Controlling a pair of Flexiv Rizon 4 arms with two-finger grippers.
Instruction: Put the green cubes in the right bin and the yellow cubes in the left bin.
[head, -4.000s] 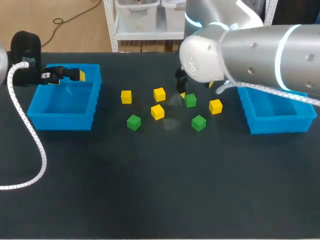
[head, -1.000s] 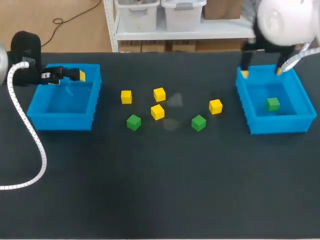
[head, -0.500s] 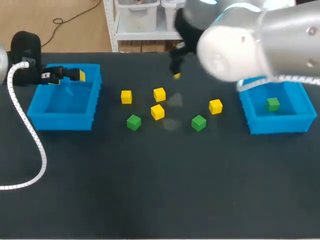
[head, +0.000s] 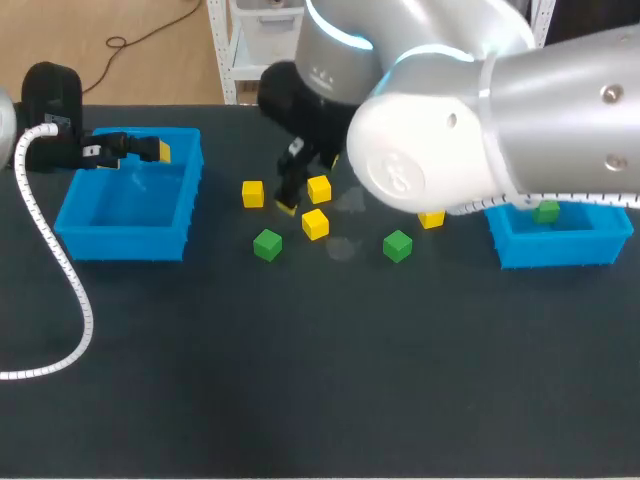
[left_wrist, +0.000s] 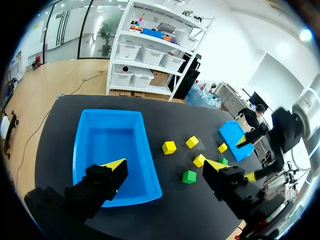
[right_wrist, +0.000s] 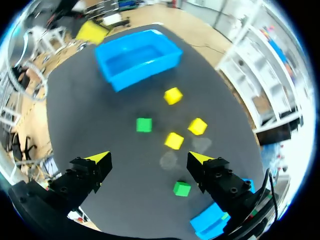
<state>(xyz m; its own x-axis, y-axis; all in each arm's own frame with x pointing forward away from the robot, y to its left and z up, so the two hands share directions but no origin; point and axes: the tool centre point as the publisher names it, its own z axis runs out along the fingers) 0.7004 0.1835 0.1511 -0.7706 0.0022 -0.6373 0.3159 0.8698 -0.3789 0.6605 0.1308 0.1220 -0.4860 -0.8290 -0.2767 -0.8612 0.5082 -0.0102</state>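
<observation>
1. Head view, right arm (head: 470, 110): entered from the right and reached past the middle of the table (head: 300, 380).
2. Right hand (right_wrist: 148, 158): hung above the loose cubes with its fingers spread wide and nothing held. Its fingers were well clear of their tops.
3. Left hand (left_wrist: 166, 165): fingers wide apart and empty, poised over the far rim of the left bin (head: 125, 245).
4. Left bin: no cube showed inside it.
5. Right bin (head: 555, 250): the binned green cube (head: 546, 211) lay inside, partly hidden by the right arm.
6. Yellow cubes, four, all on the table between the bins:
   - first yellow cube (head: 253, 193);
   - second yellow cube (head: 319, 188);
   - third yellow cube (head: 315, 223);
   - fourth yellow cube (head: 432, 219), half covered by the right arm.
7. Green cubes on the table, two: the left green cube (head: 267, 244) and the right green cube (head: 397, 245), both in the near row and well apart.
8. Step in hand (judged): sorting the greens, with one of three delivered and no yellow cube begun. The right hand looked to be lining up its next pick, though which cube could not be told.
9. Next move (judged): centre the open fingers over one green cube, descend so that they straddle it, and close. The left green cube lay near the third yellow cube, so the approach would need to avoid nudging that one.
</observation>
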